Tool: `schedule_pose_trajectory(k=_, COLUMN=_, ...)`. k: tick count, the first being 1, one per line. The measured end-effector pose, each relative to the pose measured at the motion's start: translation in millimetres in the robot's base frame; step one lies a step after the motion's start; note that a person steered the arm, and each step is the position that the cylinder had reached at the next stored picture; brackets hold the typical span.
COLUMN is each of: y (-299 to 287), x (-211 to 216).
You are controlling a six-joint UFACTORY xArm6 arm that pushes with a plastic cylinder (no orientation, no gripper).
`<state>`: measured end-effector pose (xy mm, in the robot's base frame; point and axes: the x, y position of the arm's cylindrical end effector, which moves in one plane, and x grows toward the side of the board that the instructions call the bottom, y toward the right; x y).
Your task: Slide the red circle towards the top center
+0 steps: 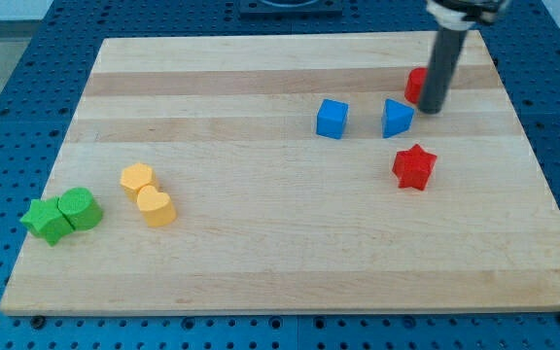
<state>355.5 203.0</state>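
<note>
The red circle (414, 85) lies near the board's upper right, mostly in view just left of my rod. My tip (432, 110) stands just right of and below the circle, touching or nearly touching it. A blue triangle (396, 118) lies just below-left of the tip. A blue cube (332, 119) sits further left, near the board's middle top. A red star (414, 166) lies below the triangle.
Two yellow blocks, a hexagon-like one (136, 179) and a heart (156, 207), lie at the left. A green star (47, 220) and another green block (81, 208) sit at the far left, near the board's edge (27, 248).
</note>
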Motion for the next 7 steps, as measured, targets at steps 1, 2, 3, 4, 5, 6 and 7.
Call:
schedule_pose_trajectory(k=1, y=26, x=-12)
schedule_pose_trajectory(k=2, y=-14, x=-32)
schedule_pose_trajectory(k=3, y=-49, x=-51)
schedule_pose_trajectory(k=4, y=-51, x=-53)
schedule_pose_trajectory(k=5, y=-44, x=-46)
schedule_pose_trajectory(k=6, y=-54, x=-46)
schedule_pose_trajectory(k=7, y=-65, x=-50)
